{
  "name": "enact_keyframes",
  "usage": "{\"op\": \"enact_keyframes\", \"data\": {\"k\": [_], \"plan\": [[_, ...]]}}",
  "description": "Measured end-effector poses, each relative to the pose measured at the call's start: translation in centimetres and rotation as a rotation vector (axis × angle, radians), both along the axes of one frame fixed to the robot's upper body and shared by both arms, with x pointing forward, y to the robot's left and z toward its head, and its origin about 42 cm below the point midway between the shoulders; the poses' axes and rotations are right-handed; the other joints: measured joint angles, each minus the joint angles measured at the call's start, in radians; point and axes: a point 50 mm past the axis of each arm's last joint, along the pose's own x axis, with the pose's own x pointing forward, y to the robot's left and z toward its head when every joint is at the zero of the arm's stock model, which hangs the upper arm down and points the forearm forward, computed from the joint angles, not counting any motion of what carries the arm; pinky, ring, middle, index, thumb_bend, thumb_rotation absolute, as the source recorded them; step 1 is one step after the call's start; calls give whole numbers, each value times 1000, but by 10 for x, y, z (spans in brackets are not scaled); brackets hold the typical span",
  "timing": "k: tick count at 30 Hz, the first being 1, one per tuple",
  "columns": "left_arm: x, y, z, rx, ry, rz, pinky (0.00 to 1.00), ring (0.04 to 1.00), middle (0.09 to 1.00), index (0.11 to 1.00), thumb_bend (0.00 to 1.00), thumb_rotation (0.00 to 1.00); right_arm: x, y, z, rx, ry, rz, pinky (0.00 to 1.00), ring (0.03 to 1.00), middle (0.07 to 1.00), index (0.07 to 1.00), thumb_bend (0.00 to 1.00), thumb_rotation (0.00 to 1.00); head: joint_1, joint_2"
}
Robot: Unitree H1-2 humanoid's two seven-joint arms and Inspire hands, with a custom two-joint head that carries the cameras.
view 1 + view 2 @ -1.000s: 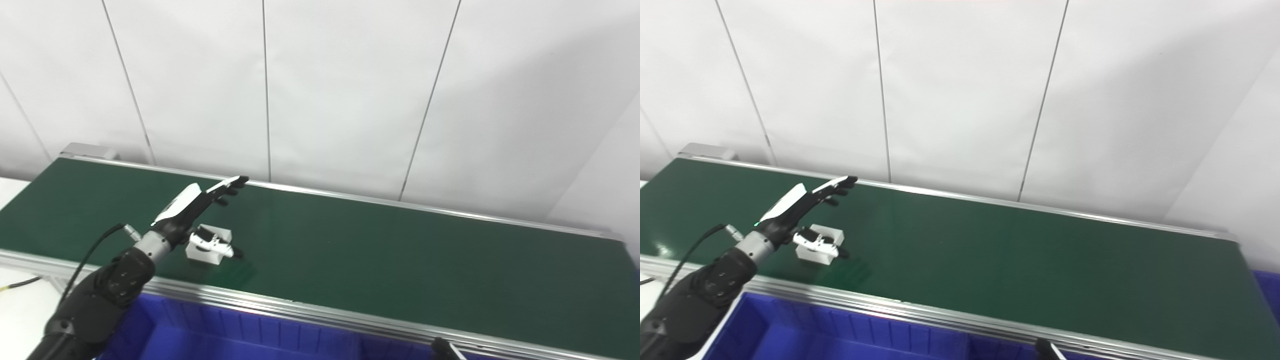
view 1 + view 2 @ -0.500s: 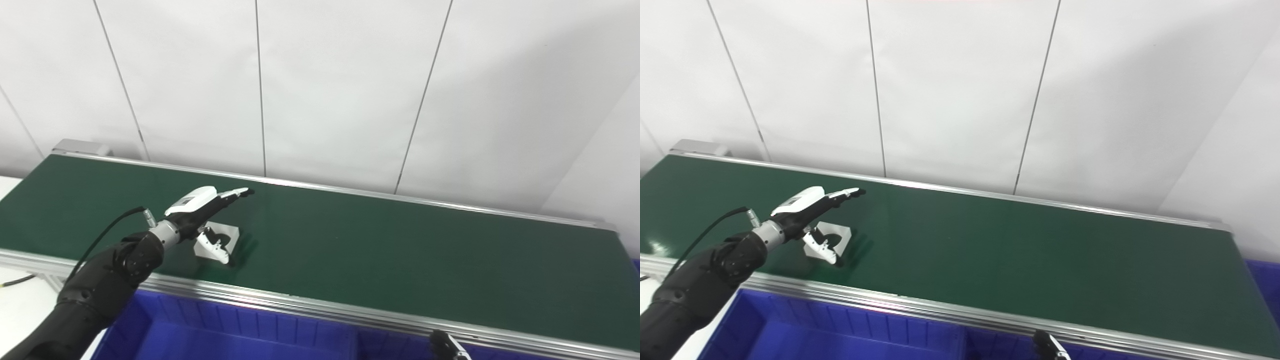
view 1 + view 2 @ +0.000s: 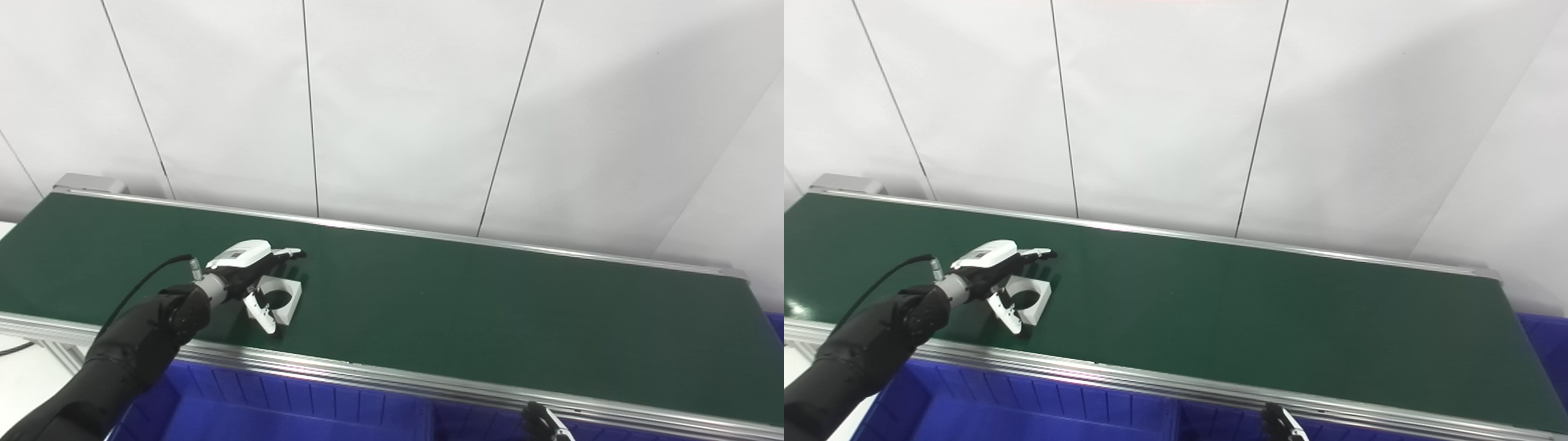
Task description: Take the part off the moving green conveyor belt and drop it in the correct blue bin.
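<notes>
A white block-shaped part (image 3: pixel 286 298) with a round dark hole lies on the green conveyor belt (image 3: pixel 465 306), near its front left. My left hand (image 3: pixel 248 264) is low over the part and open. Its fingers (image 3: pixel 288 253) reach past the part's far side, and the thumb (image 3: pixel 262 312) points down at the near side. I cannot tell whether the hand touches the part. The same shows in the right eye view, with the hand (image 3: pixel 989 258) over the part (image 3: pixel 1032 301). Only the tip of my right hand (image 3: pixel 542 424) shows at the bottom edge.
A blue bin (image 3: pixel 282 410) with a divider sits below the belt's front aluminium rail (image 3: pixel 380 380). Another blue bin edge (image 3: pixel 1546 343) shows at the far right. A white panelled wall stands behind the belt.
The left hand has come down from above the belt to straddle the part, and its thumb has swung downward. The part has drifted slightly right. The camera view has shifted a little.
</notes>
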Motion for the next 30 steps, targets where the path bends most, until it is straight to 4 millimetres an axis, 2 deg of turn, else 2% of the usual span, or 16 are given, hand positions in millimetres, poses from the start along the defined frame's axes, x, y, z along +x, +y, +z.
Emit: {"op": "enact_keyframes", "data": {"k": [1, 2, 4, 5, 6, 7, 9, 10, 11, 13, 21, 24, 30], "plan": [[1, -1, 1, 7, 0, -4, 730, 818, 875, 858, 796, 0, 0, 0, 0, 0, 0, 1, 777, 813, 829, 853, 913, 542, -2, 0], [2, -2, 1, 8, 0, -5, 489, 599, 720, 804, 699, 0, 0, 0, 0, 0, 0, 1, 777, 814, 830, 852, 913, 540, -3, 0], [2, -2, 2, 3, -14, -1, 321, 414, 558, 735, 592, 0, 0, 0, 0, 3, 1, -3, 777, 815, 831, 854, 911, 540, -2, 2], [3, -2, 3, 2, -27, 3, 283, 371, 511, 683, 559, 0, 0, 0, 0, 4, 2, -4, 777, 814, 832, 855, 911, 543, -2, 2], [3, -2, 3, 3, -34, 4, 281, 363, 496, 591, 539, 0, 0, -1, 0, 4, 2, -6, 776, 814, 832, 855, 912, 543, -2, 2], [3, -2, 4, 3, -40, 5, 285, 360, 488, 542, 529, 0, -1, -1, 0, 6, 3, -7, 778, 815, 832, 854, 912, 538, -2, 3], [3, -2, 4, 1, -50, 8, 241, 315, 479, 500, 521, 0, -1, -1, 1, 9, 4, -3, 779, 816, 834, 855, 911, 536, -2, 2], [3, -2, 4, 1, -52, 9, 235, 310, 478, 495, 521, 0, 0, -1, 1, 12, 4, -3, 778, 816, 835, 855, 910, 536, -2, 2], [3, -2, 4, -1, -55, 10, 278, 355, 439, 502, 518, 0, 0, -1, 1, 13, 4, -4, 776, 816, 835, 854, 906, 533, -2, 2], [3, -2, 5, -9, -59, 12, 321, 396, 436, 507, 519, 0, 0, -1, 1, 15, 4, -4, 772, 813, 833, 851, 906, 535, 2, 5], [-4, -4, 8, -83, -103, 3, 334, 394, 448, 507, 519, 0, 1, -1, 1, 8, 0, -4, 775, 806, 827, 845, 912, 547, 3, 5], [-12, -5, 14, -166, -180, -20, 321, 375, 431, 510, 518, 0, 1, -1, 1, 8, 0, -4, 769, 805, 827, 842, 908, 545, -6, 9], [-32, -12, 29, -380, -336, -24, 367, 413, 473, 516, 500, 0, -1, -1, 1, 11, 3, -7, 780, 812, 835, 847, 923, 555, -38, 17]]}}
